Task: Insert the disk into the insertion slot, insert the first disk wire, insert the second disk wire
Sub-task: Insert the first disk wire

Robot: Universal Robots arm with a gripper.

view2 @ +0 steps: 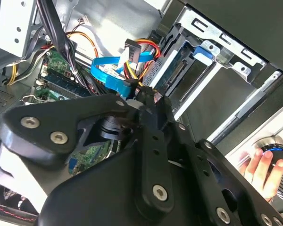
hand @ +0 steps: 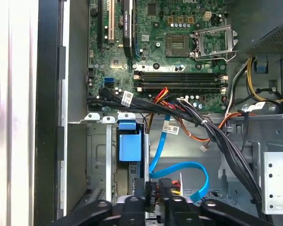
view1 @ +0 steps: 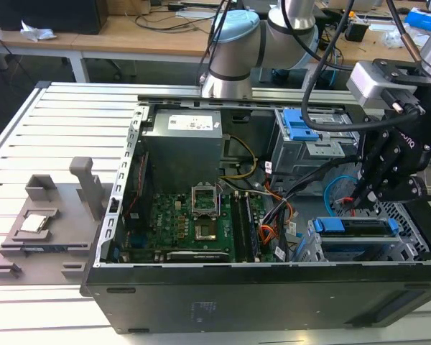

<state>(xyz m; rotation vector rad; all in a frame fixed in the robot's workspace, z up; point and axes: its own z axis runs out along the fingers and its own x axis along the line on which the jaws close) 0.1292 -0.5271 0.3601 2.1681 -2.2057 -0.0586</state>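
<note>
The disk (view1: 352, 228), in its bright blue caddy, lies inside the insertion slot (view1: 409, 215) of the silver cage at the case's front corner, on the exterior view's right. In the first wrist view the caddy's handle (hand: 129, 146) stands at the cage mouth (hand: 96, 155). My gripper (view1: 355, 201) hangs just behind the disk. Its black fingertips (view2: 146, 100) are closing on what looks like a black connector with red and yellow wires (hand: 166, 184). A loose blue flat wire (hand: 179, 167) loops right beside it, and also shows in the second wrist view (view2: 111, 75).
A thick black cable bundle (hand: 217, 136) crosses above the cage. A taller grey cage with a blue latch (view1: 302, 129) stands behind. The motherboard (view1: 194, 223) lies on the exterior view's left. A person's hand (view2: 262, 165) rests outside the case.
</note>
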